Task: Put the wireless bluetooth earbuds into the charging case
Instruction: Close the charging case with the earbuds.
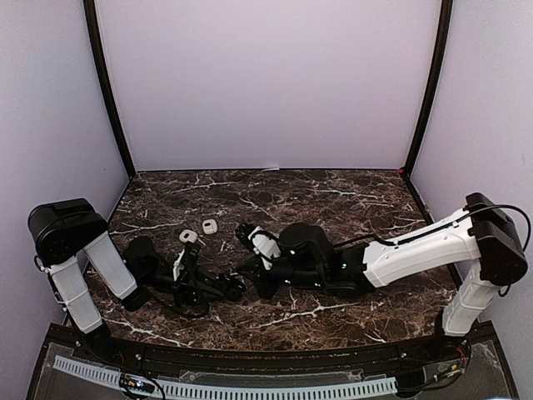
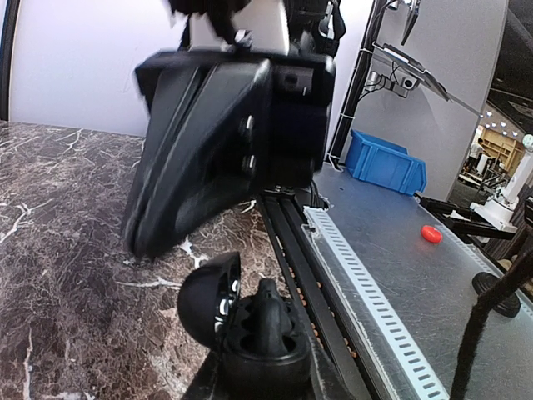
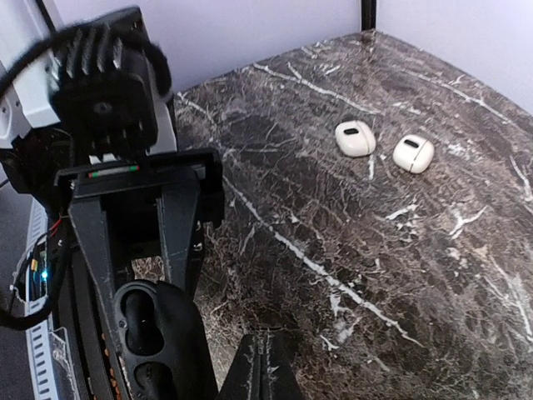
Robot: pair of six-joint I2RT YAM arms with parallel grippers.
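Left pincer [image 1: 218,288]: we find it clamped on an open black case [image 2: 254,342], held low over the desk [image 3: 416,275], left of centre and close to the near edge. The lid [image 2: 208,296] is tipped back to the left.

In the left wrist view, a dark stemmed shape stands upright in one socket. We take it for the left pincer's own fingertip, but it is black on black and we cannot be certain. From the right wrist view we cannot tell what the sockets contain.

Right pincer [image 3: 265,368]: its jaws are pressed together with nothing between them. The arm lies stretched in from the right, with the tips just right of the black case. We cannot tell whether they touch it. In the left wrist view this pincer is blurred above the case.

A white earbud [image 3: 356,138] and a second white earbud [image 3: 413,153] lie side by side on the desk. They sit farther back than both pincers, left of centre, and apart from each other.

Beyond the near edge we note a blue bin [image 2: 385,162] on a grey metal bench.
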